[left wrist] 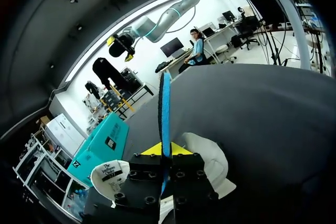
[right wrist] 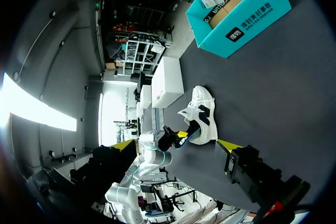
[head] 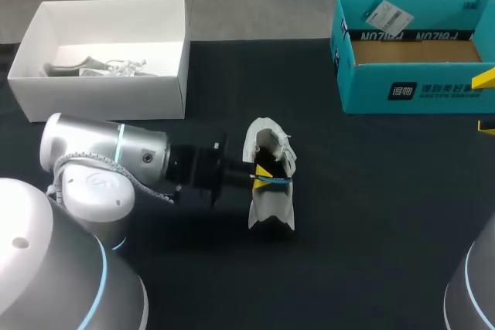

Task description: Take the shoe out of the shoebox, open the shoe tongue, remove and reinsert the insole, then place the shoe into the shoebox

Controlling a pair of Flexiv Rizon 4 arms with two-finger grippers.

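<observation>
Blue insole [left wrist: 165, 109] pinched in left fingers [left wrist: 152, 150] at white shoe [head: 271, 195], well apart from teal shoebox [head: 371, 92]; right fingers [right wrist: 229, 145] spread, empty.

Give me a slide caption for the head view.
Left pincer shut on the blue insole at the white shoe, mid-table; open teal shoebox far right, white box far left.

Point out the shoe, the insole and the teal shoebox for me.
shoe [head: 272, 205]: head view, on the white upper at its nearer end.
insole [left wrist: 165, 106]: left wrist view, on its blue edge, seen edge-on.
teal shoebox [head: 363, 95]: head view, on its front outer wall.
</observation>
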